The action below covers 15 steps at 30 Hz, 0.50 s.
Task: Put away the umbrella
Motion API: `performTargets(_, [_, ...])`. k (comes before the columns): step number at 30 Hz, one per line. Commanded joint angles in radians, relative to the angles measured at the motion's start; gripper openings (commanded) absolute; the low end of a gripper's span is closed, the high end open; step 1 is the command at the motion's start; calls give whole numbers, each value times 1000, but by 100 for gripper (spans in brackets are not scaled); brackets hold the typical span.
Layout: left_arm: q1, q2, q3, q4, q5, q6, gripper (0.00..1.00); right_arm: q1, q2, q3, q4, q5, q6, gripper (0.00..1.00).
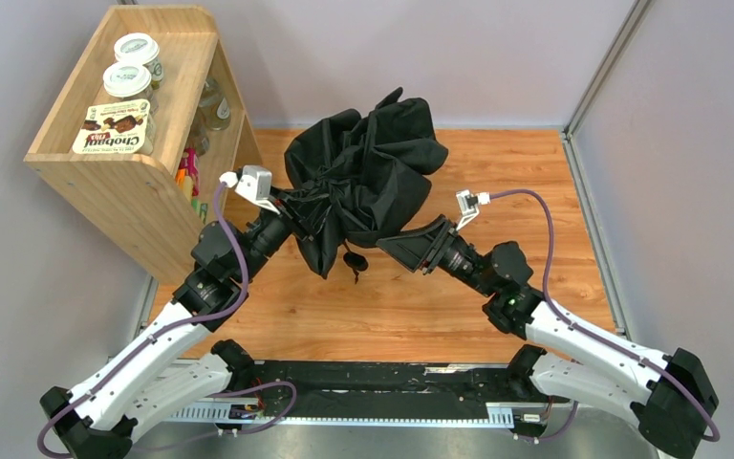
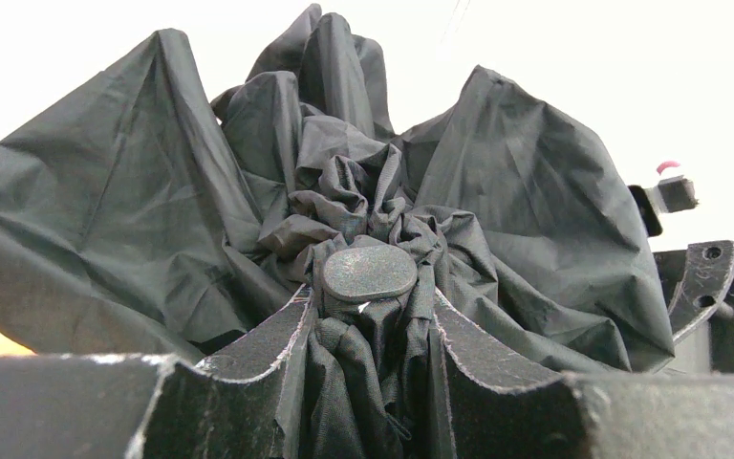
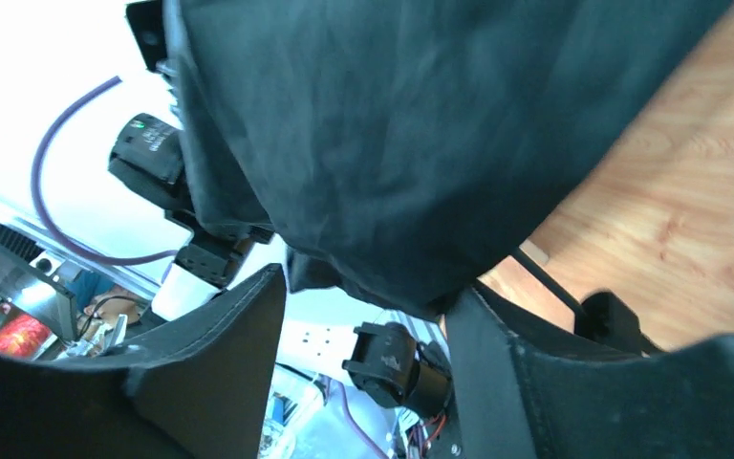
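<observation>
Collapsed umbrella (image 1: 368, 167) suspended between both arms, above the rear centre of the bench (image 1: 554, 201).

The left end effector (image 2: 368, 325) is clamped on the bunched fabric directly beneath the oval tip cap (image 2: 369, 273). The right end effector (image 3: 368, 316) has its fingers spread, with the canopy's lower edge hanging between them. The wooden shelf unit (image 1: 105, 186) stands just beside the left wrist. Bare bench extends from the canopy to the right-hand wall.

Crumpled black umbrella (image 1: 368, 177), canopy half-collapsed, above the wooden tabletop.
</observation>
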<state>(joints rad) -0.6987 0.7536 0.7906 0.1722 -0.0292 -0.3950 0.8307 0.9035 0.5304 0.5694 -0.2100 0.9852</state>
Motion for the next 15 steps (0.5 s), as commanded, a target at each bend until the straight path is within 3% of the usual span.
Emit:
performTargets(1, [2,-19,-7,144,-17,-28,0,5,-29,0,211,3,-59,53])
performTargets(3, [2,-17,-17,154,-32,-25,0,5,-40,9,195,-32,-49,14])
performTargets(4, [2,-13,-21,155,-53,-21,0,5,-49,17,176,-57,-43,0])
performTargets(10, [4,26,-25,191,-142,31,0,15,-124,-10,190,-170,84,0])
performTargets(15, [4,55,-31,243,-189,-34,0,88,-66,29,241,-314,107,0])
